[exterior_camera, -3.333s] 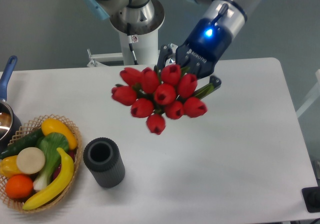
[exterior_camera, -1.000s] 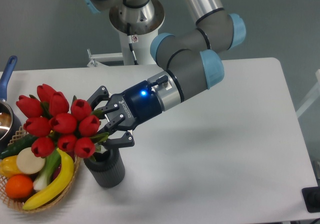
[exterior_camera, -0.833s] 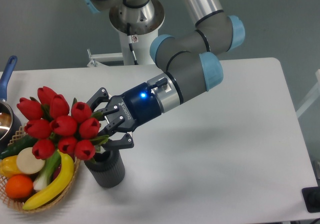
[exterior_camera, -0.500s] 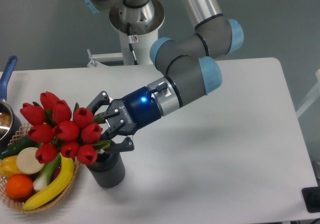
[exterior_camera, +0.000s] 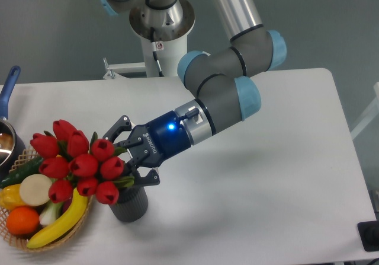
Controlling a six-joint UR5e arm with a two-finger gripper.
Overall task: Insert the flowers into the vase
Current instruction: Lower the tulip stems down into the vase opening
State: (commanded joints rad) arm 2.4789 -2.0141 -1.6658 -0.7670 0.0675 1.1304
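We found the gripper (exterior_camera: 131, 156) clamped on the green stems of the flowers (exterior_camera: 80, 165), its dark fingers (exterior_camera: 121, 124) closed in around the bunch just above the vase (exterior_camera: 131, 202). The red buds leaned out to the left, tilted over the near edge of the wicker basket (exterior_camera: 21, 235) and well wider than the vase's mouth. That mouth was hidden from us behind the buds, leaves and lower finger, so we could not tell whether the stem ends sat inside it or only over it. Only the ribbed lower wall of the vase showed. At the far left a metal pot (exterior_camera: 7, 139) with a blue handle (exterior_camera: 8, 86) was cut off by the frame edge, and the basket ran off the bottom-left corner. The white counter (exterior_camera: 266, 188) lay open to the right of the arm (exterior_camera: 222, 96), while the basket stood just beside the vase on its left.
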